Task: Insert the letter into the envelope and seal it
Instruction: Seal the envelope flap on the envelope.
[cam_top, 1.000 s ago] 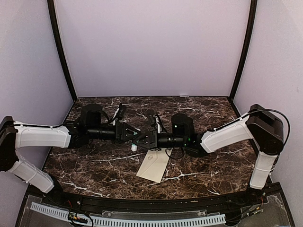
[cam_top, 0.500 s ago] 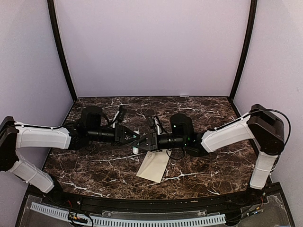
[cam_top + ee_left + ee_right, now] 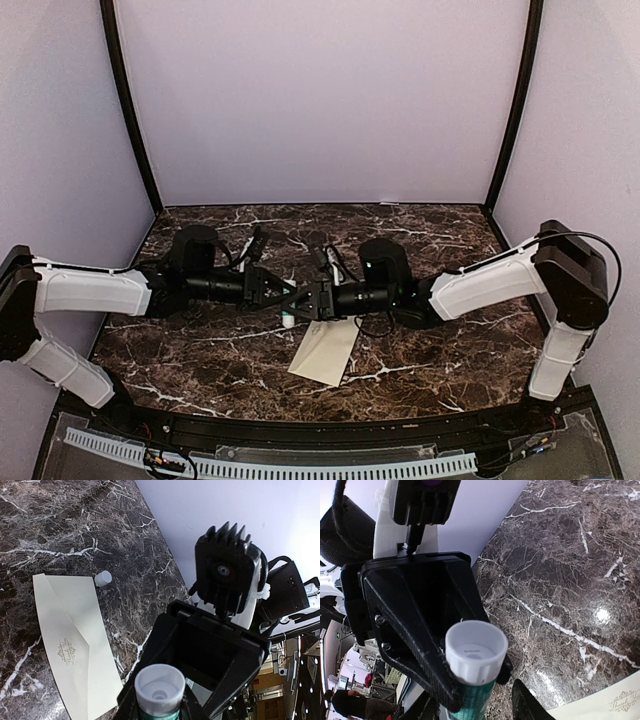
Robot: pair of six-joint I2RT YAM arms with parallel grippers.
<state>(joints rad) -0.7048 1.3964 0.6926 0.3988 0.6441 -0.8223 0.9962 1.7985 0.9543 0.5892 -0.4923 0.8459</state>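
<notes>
Two claws met tip to tip above the desk [image 3: 200, 350] in the overhead view, the left claw [image 3: 288, 291] facing the right claw [image 3: 303, 299]. One envelope [image 3: 325, 352] lay flat just nearer the bases. From the left wrist, one glue tube [image 3: 159, 692] sat gripped in the left claw, and one white cap [image 3: 103, 578] stood just beside the envelope's corner. From the right wrist, the right claw stood slightly parted around that tube, not pinching it.

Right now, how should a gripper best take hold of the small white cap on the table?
Probably from above, closing across its curved side wall. The cap is a short cylinder on the marble table, beside a corner of the envelope, its sides exposed.
</notes>
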